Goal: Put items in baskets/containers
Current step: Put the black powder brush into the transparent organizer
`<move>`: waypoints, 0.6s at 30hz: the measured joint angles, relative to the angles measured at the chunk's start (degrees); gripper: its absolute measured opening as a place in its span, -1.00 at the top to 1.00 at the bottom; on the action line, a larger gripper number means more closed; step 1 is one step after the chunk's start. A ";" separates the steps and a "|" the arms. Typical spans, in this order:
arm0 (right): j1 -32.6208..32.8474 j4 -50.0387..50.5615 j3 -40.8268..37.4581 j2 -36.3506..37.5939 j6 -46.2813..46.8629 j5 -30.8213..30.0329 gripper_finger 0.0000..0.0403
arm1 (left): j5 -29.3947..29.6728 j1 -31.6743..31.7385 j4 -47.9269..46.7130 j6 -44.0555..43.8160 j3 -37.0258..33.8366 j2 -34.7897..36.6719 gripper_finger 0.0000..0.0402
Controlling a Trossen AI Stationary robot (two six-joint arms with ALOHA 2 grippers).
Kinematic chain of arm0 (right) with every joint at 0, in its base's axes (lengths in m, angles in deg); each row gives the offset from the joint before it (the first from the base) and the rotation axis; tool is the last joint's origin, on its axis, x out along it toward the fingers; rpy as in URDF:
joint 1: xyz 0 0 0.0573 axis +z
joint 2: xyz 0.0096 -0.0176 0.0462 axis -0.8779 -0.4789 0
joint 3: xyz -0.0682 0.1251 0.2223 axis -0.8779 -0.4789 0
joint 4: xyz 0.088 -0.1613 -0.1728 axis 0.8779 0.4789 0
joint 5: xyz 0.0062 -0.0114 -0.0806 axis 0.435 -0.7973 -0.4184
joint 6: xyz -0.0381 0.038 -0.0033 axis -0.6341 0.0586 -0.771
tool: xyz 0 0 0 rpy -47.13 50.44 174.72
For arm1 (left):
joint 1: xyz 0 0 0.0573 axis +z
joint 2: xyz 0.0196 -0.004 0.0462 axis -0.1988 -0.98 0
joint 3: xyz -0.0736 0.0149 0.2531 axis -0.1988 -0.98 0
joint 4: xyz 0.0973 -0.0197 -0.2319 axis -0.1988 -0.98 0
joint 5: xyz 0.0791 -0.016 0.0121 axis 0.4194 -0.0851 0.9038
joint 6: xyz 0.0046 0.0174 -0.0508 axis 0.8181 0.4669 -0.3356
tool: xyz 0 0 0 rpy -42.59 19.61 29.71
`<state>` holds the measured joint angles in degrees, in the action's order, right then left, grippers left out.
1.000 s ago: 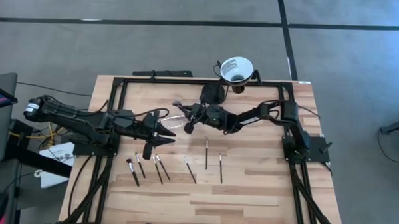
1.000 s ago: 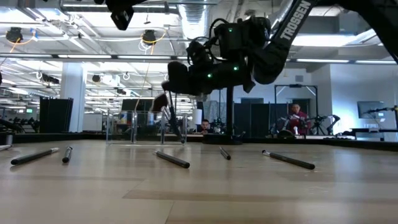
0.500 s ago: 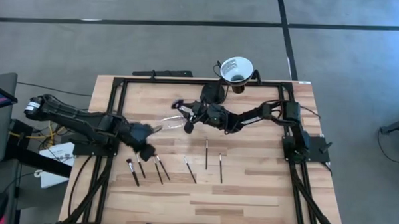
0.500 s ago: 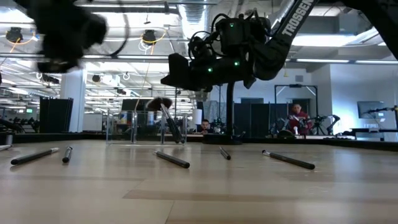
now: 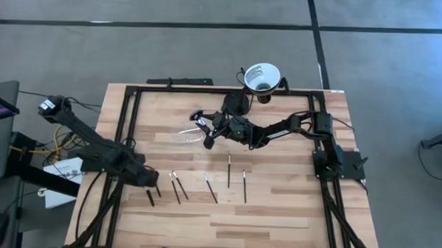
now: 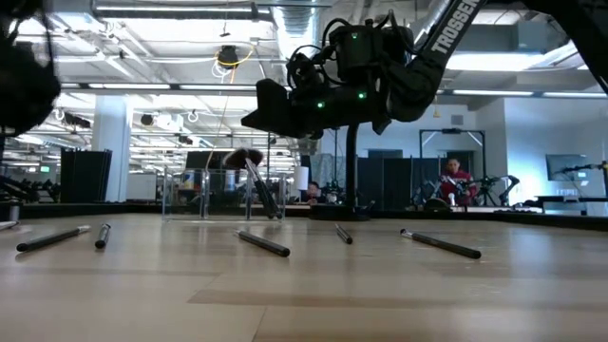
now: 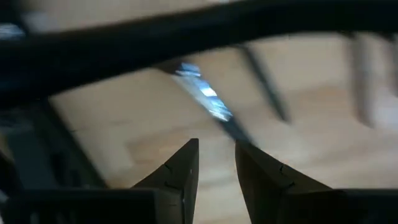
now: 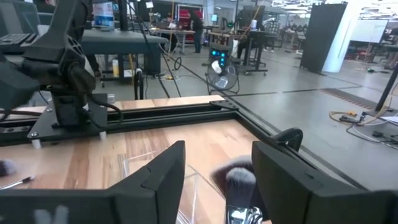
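High view shows a wooden table (image 5: 277,214) with two dark arms. Over the far middle, the right gripper (image 5: 206,132) hovers with its fingers spread wide and empty, just above a clear plastic holder (image 5: 193,130) lying on the wood. A fluffy black-headed makeup brush (image 8: 239,186) rests inside that holder, directly below the parted fingers. Toward the near left, the left gripper (image 5: 151,182) sits low over a loose row of thin makeup brushes (image 5: 210,188), its fingers narrowly parted around nothing, with one silver-collared brush (image 7: 205,99) just ahead of them.
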<state>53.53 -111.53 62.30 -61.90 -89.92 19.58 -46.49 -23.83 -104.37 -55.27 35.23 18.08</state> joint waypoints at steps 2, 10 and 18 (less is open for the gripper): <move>0.00 -0.02 0.00 0.00 -0.02 0.02 0.11 | 0.57 -1.47 0.14 -2.85 -2.31 -0.60 0.49; 0.00 0.00 0.00 0.00 -0.16 0.08 0.13 | 5.96 -1.20 5.91 -5.21 -5.95 -1.00 0.49; -0.13 0.00 0.00 0.00 -0.48 0.10 0.14 | 9.03 -1.22 9.34 -4.62 -5.99 -1.00 0.49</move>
<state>53.40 -111.53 62.30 -61.90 -90.40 19.68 -37.46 -25.04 -95.03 -59.89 29.23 17.09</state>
